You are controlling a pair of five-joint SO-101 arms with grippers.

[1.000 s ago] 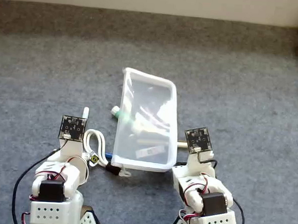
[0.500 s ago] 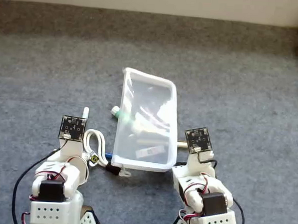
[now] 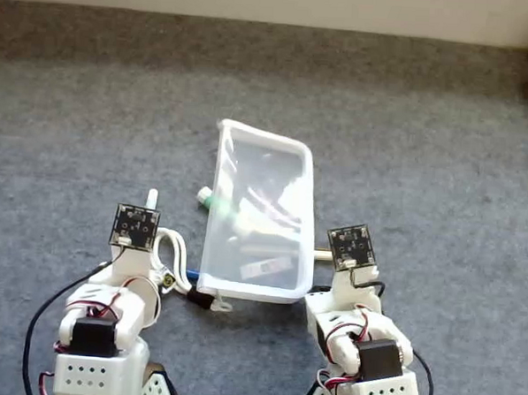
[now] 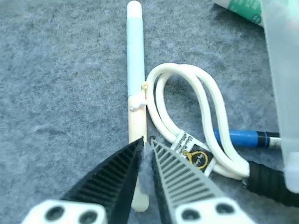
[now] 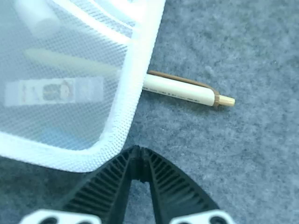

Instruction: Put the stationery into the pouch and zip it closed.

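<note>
1. Since the earlier frame the left arm's wrist has edged slightly toward the pouch. The right arm, the pouch and the loose items lie as they did.
2. The translucent white mesh pouch lies flat on the grey carpet between the two arms, its short end toward them.
3. The left gripper has its jaws drawn narrow, tips almost meeting. It hangs over the pale blue and cream pen and grasps nothing.
4. The right gripper has its jaws pressed together and empty, and sits just off the pouch's near corner.
5. Progress, as judged: the task looks early to middling.
   - Several pale shapes show through the mesh, but whether they lie inside or beneath cannot be told.
   - Five pieces are still outside and remain to be loaded.
   - The zip's state cannot be read, so closing is counted as not yet done.
6. Count:
   - one pouch;
   - one pale blue and cream pen;
   - one blue-barrelled pen, touching the pouch's edge;
   - one green-and-white tube, beside that same edge;
   - one cream pen with a brown clip, jutting from under the opposite edge;
   - one looped white cord with a tag, touching the pale blue pen;
   - two grippers.
</note>
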